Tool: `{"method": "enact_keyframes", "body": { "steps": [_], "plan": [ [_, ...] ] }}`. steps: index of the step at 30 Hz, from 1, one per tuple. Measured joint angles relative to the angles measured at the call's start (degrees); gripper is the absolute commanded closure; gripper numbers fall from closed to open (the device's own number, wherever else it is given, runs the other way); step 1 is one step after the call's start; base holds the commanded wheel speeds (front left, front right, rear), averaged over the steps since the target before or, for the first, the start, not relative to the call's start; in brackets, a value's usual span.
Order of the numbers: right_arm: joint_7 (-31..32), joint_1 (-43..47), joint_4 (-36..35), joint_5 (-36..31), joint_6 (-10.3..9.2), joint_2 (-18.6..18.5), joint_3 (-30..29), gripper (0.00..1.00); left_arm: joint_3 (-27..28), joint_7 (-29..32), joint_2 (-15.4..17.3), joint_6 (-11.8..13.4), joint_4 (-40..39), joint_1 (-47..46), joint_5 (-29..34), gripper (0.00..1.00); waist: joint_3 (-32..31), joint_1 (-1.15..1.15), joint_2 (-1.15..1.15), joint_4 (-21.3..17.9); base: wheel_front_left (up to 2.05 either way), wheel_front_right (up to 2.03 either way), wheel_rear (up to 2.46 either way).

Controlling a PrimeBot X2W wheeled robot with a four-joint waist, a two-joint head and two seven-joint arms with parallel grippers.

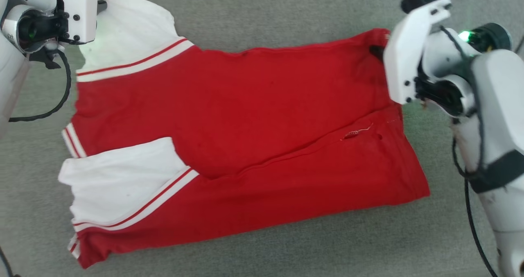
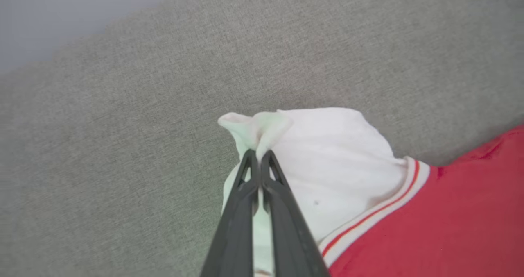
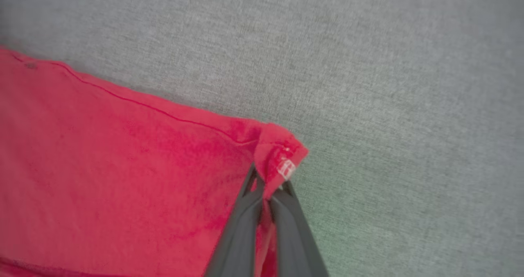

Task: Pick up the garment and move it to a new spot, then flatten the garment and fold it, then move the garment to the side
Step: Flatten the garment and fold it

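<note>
Across the grey cloth surface (image 1: 286, 14) the garment (image 1: 245, 117) lies mostly flat, red with white bits at the left end. The left claw (image 2: 259, 156) is pinched tight on the far-left white corner, and the right claw (image 3: 268, 187) is clamped on the far-right red corner.

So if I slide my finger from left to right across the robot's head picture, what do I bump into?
Left gripper → white sleeves → red middle of the garment → right gripper. Both grippers pinch the garment.
</note>
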Motion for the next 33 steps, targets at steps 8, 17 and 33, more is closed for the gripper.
{"method": "enact_keyframes", "body": {
  "steps": [8,17,33],
  "plan": [
    [0.3,5.9,-9.9,1.6,0.0,-3.6,-0.6,1.0,-0.4,2.1,4.3,0.5,-8.8,2.4,-0.8,1.0,-2.7,0.0,0.0,2.0,0.0,0.0,0.0],
    [3.1,15.1,-22.9,3.0,0.0,-7.7,-3.5,1.0,0.4,6.1,14.4,11.1,-33.3,12.3,-4.2,1.0,-5.3,0.0,0.0,4.3,0.0,0.0,0.0],
    [8.3,29.7,-33.8,5.1,0.0,-12.6,-8.7,1.0,-1.2,6.3,28.1,30.0,-69.4,32.6,-10.9,1.0,-6.9,0.0,0.0,6.1,0.0,0.0,0.0]
  ]
}}
